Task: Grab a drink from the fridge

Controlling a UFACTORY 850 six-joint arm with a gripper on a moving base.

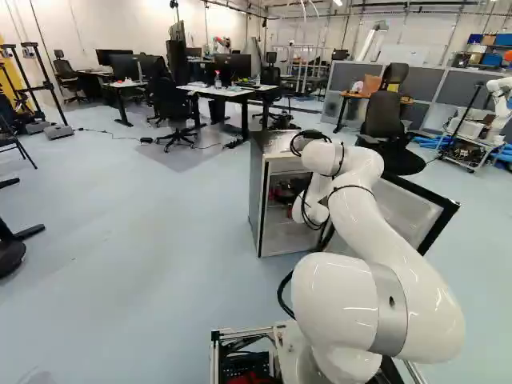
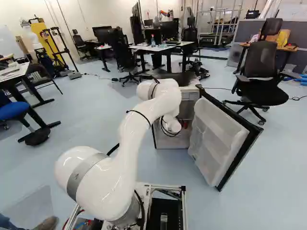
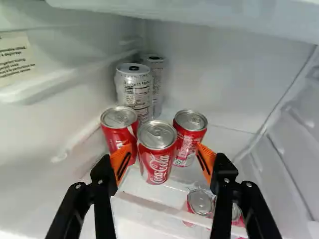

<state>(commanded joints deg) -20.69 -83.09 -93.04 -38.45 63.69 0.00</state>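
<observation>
The gripper [image 1: 286, 191] reaches into the open fridge [image 1: 257, 196] in the left base view, largely hidden by the arm. In the wrist view the gripper [image 3: 163, 161] stands open, orange pads apart. A front red can [image 3: 156, 154] stands upright between and just ahead of the pads, with a gap on both sides. One pad overlaps the lower part of a second red can [image 3: 119, 130]; contact cannot be told. A third red can [image 3: 189, 139] stands behind the other pad. Two white cans [image 3: 134, 90] [image 3: 156, 82] stand farther back, by the side wall.
Through the clear shelf [image 3: 149, 199], more cans [image 3: 201, 202] show below, under one finger. The fridge door [image 2: 218, 136] stands swung out to the arm's right, shelves facing inward. Beyond the fridge are an office chair [image 2: 261, 86], desks [image 1: 220, 91] and another robot [image 1: 500, 100].
</observation>
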